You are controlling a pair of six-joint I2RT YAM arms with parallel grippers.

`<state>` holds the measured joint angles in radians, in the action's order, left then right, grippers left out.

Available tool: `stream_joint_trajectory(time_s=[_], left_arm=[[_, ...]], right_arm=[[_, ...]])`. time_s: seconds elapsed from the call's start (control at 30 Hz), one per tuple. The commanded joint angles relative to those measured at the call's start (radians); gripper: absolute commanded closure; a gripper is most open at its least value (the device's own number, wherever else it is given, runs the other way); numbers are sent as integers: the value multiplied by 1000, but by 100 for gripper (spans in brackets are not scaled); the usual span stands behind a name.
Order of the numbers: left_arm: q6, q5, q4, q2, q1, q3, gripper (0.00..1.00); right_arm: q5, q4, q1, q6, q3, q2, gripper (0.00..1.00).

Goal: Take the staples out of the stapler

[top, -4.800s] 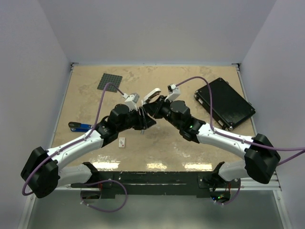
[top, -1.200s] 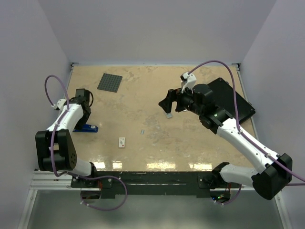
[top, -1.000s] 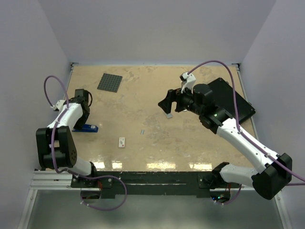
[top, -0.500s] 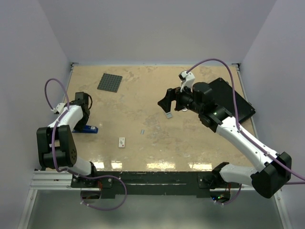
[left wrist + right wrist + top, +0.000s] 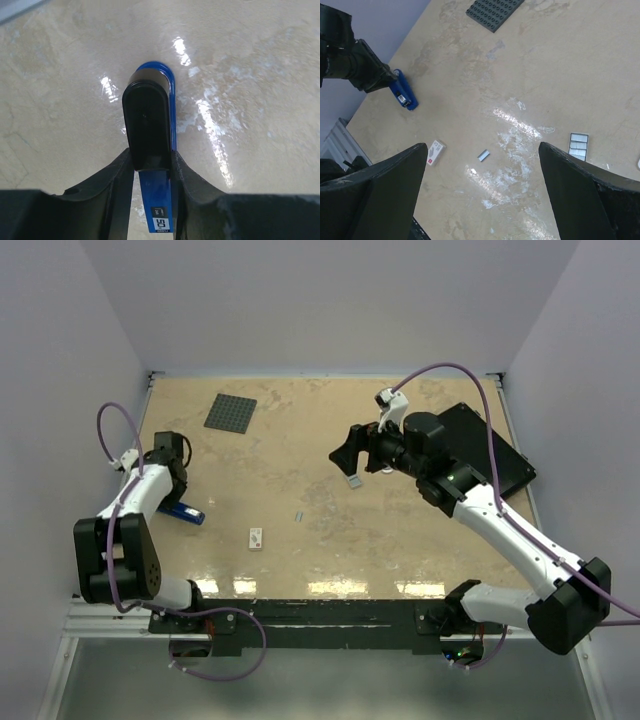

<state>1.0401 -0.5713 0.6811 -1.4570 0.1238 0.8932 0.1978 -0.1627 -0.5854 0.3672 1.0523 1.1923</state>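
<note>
Left gripper (image 5: 151, 159): we see its jaws set against both flanks of the stapler (image 5: 148, 116), clamping the black upper arm just behind its rounded nose.
Right gripper (image 5: 481, 150): jaws spread wide and holding nothing; it hangs above the table (image 5: 300, 440), well apart from the left gripper.
Stapler: between the left fingers (image 5: 116, 182), closed and lying on the table, with its blue base and nose projecting ahead of the fingertips.
Staples (image 5: 483, 156): one small grey strip lies loose below the right gripper, well apart from the left one. We cannot tell whether more remain inside the closed stapler.
Bystanders: a white block with dark marks (image 5: 435, 151) lies near the strip, and a grey studded plate (image 5: 495, 9) lies farther ahead of the right gripper.
Step in hand: we judge this to be the grasp on the stapler, before any opening.
Next move: we judge that it calls for a firm hold and a lift toward the right gripper, which would open the top to expose the rail. Since the jaws pinch the upper arm itself, the hold may first need shifting to the base.
</note>
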Motion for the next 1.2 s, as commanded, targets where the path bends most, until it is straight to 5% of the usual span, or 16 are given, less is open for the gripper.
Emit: stream_joint_trajectory(time_s=[0.0,0.13,0.3,0.6,0.9,1.17], left_arm=[[-245,4,-109,154,-56,9,100],[-429,6,-164,251,-217,12,100],[-612,432,-328,383,-228,-46,100],[-666,956,-543,481,-285,-186,100],[-697,1160,-627,532,-326,-263,100],[-687,1196,-661,569,-328,-307,100]], right_arm=[[-12,51,-1,56,9,29,1],[-5,68,-1,87,35,69,1],[81,94,-1,87,64,136,2],[182,199,-2,197,66,219,9],[187,215,-50,213,77,300,12],[184,183,-122,194,126,385,20]])
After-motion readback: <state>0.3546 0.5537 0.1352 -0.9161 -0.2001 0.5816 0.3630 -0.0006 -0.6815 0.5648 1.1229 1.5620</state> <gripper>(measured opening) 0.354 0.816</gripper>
